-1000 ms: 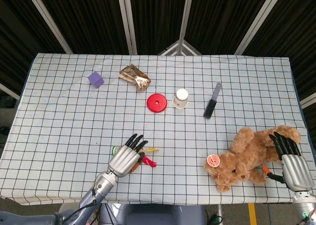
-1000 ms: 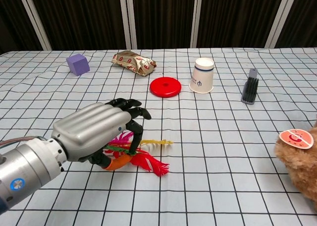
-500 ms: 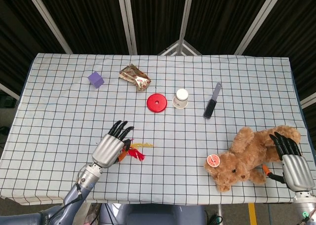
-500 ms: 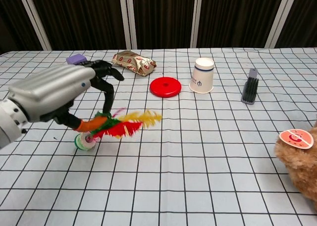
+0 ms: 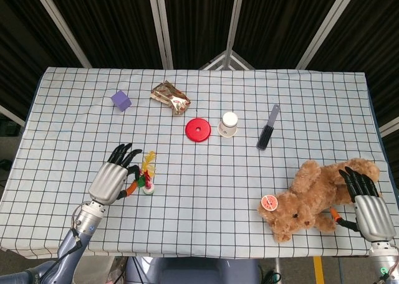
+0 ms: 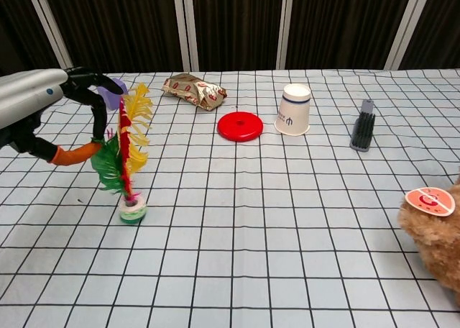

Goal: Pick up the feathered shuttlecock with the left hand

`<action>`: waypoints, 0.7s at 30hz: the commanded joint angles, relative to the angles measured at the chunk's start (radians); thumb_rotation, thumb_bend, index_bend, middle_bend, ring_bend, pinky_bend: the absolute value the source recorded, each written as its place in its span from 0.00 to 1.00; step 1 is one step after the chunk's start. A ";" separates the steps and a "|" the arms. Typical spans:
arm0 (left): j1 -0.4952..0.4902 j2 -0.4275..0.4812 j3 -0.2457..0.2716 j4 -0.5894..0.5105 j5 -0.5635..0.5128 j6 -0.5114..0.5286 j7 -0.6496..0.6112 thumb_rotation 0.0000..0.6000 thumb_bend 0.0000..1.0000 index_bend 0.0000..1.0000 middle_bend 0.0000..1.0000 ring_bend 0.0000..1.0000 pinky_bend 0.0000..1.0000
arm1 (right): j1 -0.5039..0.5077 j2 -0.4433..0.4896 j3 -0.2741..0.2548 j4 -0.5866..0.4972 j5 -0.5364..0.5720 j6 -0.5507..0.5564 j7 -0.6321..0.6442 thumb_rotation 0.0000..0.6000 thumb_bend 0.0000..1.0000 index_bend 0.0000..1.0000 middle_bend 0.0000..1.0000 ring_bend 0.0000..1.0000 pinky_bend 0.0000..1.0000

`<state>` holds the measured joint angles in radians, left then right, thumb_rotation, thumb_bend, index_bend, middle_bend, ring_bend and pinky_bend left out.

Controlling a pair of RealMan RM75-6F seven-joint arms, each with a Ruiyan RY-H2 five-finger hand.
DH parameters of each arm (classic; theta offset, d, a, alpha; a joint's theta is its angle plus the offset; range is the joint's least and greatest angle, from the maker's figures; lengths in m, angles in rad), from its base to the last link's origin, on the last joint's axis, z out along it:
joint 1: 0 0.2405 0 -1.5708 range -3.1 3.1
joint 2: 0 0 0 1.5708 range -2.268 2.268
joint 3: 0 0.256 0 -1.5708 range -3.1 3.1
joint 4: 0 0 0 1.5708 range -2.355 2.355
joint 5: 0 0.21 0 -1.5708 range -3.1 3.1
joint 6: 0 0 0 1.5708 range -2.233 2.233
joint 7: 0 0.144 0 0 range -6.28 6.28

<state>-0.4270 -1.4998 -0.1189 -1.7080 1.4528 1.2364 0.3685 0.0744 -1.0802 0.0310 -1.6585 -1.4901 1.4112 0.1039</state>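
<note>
Over on the near left of the bench (image 5: 75, 128), the feathered shuttlecock (image 6: 128, 159) now stands upright, its round base low and its red, yellow and green feathers pointing up. A second ago it lay flat under the left hand (image 5: 113, 177), feathers sprawled across the checked cloth; half a second ago it was tilted, swinging leftward in the fingers. So the hand has carried it sideways and turned it on end.

From the chest view, the left hand's dark fingers (image 6: 90, 101) curl down beside the feathers and its orange-tipped thumb reaches toward the green ones. I'd say the feathers are pinched between them, though the actual contact is hard to make out. Whether the base is just clear of the cloth or resting on it, I cannot tell; from above it looks very low.

My reading is that the grasp is made and the lift is under way, but a hold on soft feathers is a weak one and the weighted base could swing or slip out.

Far over on the right, the right hand (image 5: 366, 200) hovers with its fingers above the teddy bear's legs, unmoved through all this. It doesn't appear to be gripping the toy.
</note>
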 commanded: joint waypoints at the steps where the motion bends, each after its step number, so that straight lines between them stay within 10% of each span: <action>1: -0.003 0.000 0.001 0.004 0.002 0.000 -0.005 1.00 0.63 0.62 0.14 0.00 0.02 | 0.000 0.000 0.001 0.000 0.001 0.000 0.000 1.00 0.34 0.00 0.00 0.00 0.00; 21: -0.013 -0.005 0.015 -0.006 0.006 0.013 -0.003 1.00 0.63 0.61 0.14 0.00 0.02 | 0.000 0.003 0.000 0.002 0.000 0.000 0.005 1.00 0.34 0.00 0.00 0.00 0.00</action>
<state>-0.4403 -1.5055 -0.1042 -1.7144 1.4581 1.2487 0.3665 0.0744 -1.0768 0.0315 -1.6564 -1.4898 1.4110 0.1088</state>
